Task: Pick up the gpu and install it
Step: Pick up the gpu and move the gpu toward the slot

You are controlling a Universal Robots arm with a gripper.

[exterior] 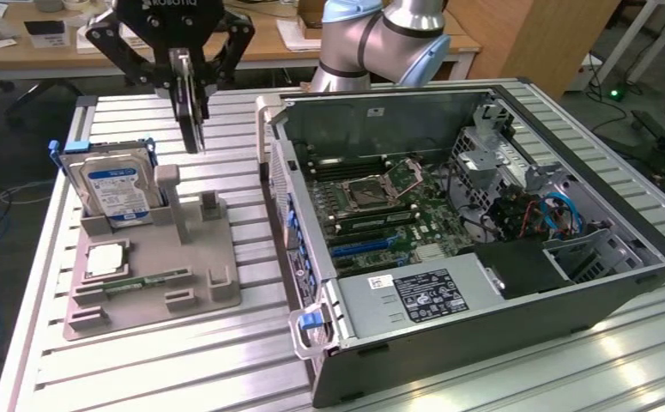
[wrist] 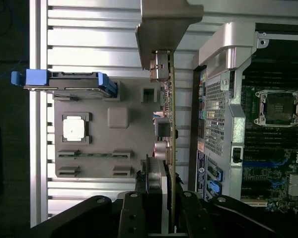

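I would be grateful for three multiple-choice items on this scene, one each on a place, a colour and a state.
1. Where is the gpu? A. plugged in; B. held aloft in the tool; C. lying flat.
2. The label on the hard drive is: A. blue; B. red; C. yellow.
3. The computer case is: A. open; B. closed; C. upside down.
Answers: B, the tool grips it in the air; A, a blue sticker faces out; A, its motherboard shows.
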